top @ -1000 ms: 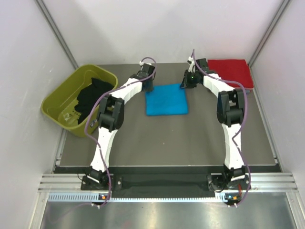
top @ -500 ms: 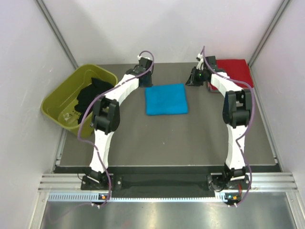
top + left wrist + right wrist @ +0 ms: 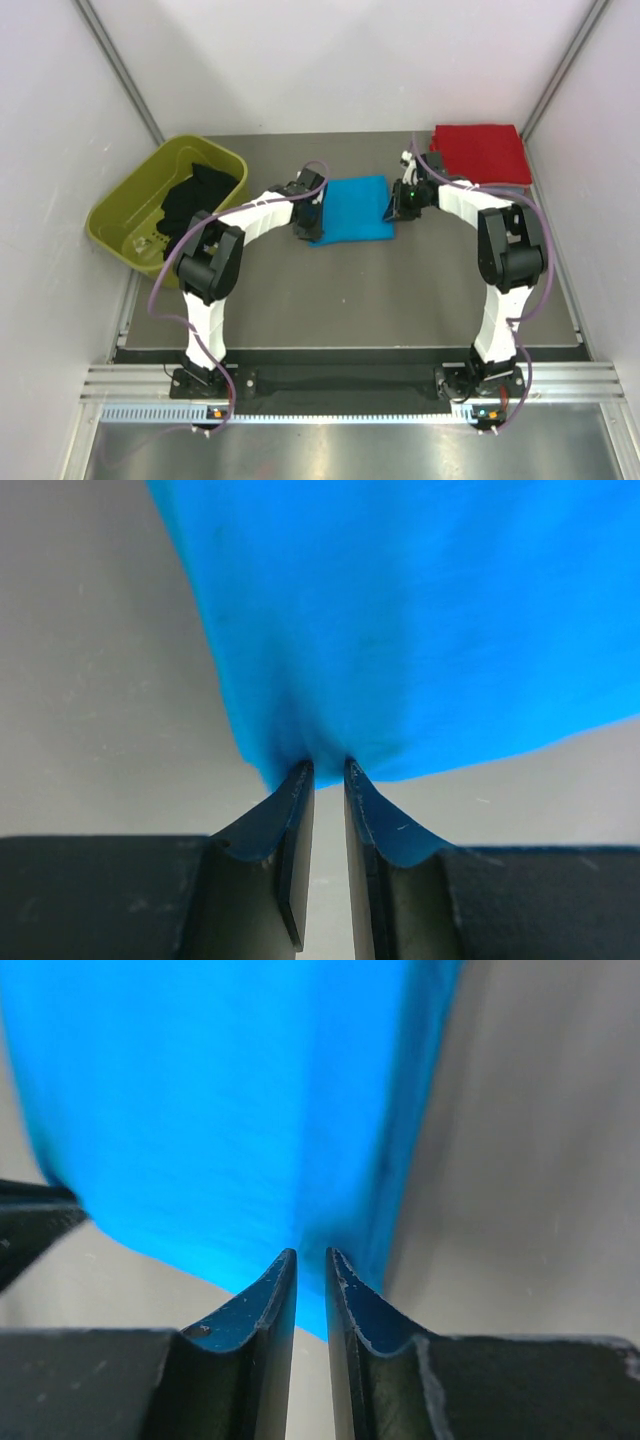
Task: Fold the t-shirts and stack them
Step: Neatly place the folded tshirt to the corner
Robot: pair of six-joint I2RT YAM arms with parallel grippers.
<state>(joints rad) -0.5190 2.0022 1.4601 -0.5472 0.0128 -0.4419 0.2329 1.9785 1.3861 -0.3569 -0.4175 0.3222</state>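
The turquoise-blue t-shirt [image 3: 352, 207] lies folded in a square at the middle of the table. My left gripper [image 3: 308, 216] is at its left edge, jaws nearly together, holding nothing, with blue cloth [image 3: 420, 610] at the fingertips; left gripper [image 3: 328, 766]. My right gripper [image 3: 398, 204] is at the shirt's right edge, narrow jaws empty over the cloth [image 3: 200, 1090] there; right gripper [image 3: 311, 1256]. A folded red t-shirt [image 3: 482, 152] lies at the back right corner. A black t-shirt [image 3: 195, 198] is heaped in the tub.
The olive-green tub [image 3: 108, 218] stands off the table's left side, tilted. Grey walls close in the back and both sides. The right arm's elbow [image 3: 510, 245] stands near the right edge of the dark table [image 3: 350, 300].
Both grippers came forward from the shirt's far corners to its left and right side edges, where they now hold nothing. The blue shirt has barely shifted.
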